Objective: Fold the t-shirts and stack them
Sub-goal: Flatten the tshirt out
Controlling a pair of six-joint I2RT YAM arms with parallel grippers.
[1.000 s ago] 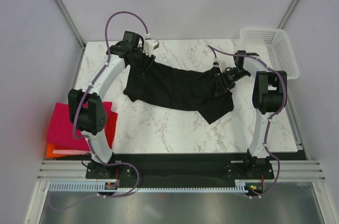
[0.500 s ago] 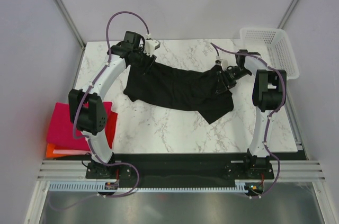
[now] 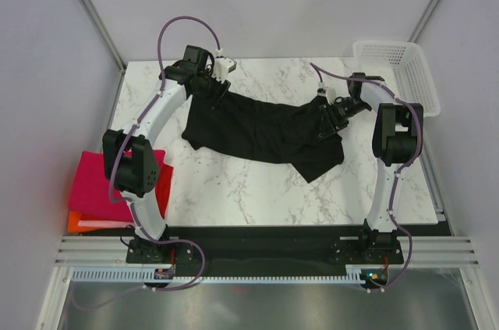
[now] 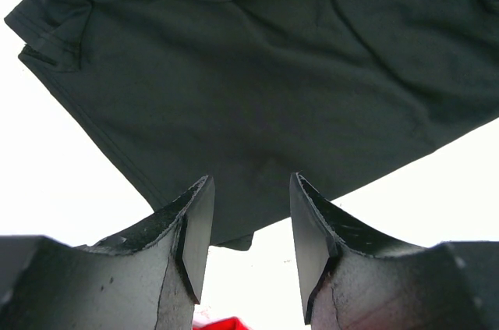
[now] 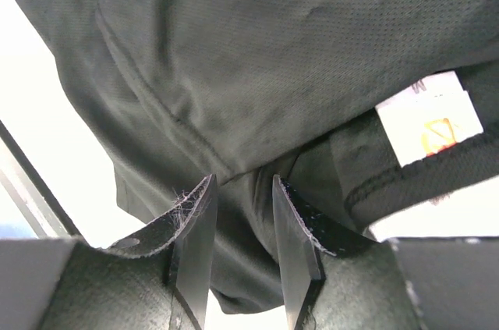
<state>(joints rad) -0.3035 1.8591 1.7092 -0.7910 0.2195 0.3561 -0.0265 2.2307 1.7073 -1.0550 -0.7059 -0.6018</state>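
Noting the black t-shirt (image 3: 257, 131) lying loosely spread and rumpled across the far half of the marble table (image 3: 257, 197), stretching between the two arms, one flap trailing toward the near right.

Finding the left gripper (image 3: 206, 79) sitting at the shirt's far-left corner. Seeing, in the left wrist view, its fingers (image 4: 195, 228) standing partway apart, with the dark cloth (image 4: 257, 88) and its hem showing through the gap. Spotting no cloth pinched between the pads there.

Finding the right gripper (image 3: 327, 115) resting at the shirt's right end, low against the fabric. Seeing, in the right wrist view, its fingers (image 5: 199, 228) standing a little apart, with a fold of the mesh-knit cloth (image 5: 273, 49) running into the gap between the tips. Not managing to tell whether that fold is being squeezed or only lying between them. Noting a white label (image 5: 427, 115) showing at the collar just beside the right finger.

Logging folded shirts stacked off the table's near-left edge: magenta-pink (image 3: 90, 186) on top, red (image 3: 164, 193) peeking beside the left arm, orange (image 3: 74, 222) underneath. Logging a white mesh basket (image 3: 405, 72) at the far-right corner, well apart from the shirt.
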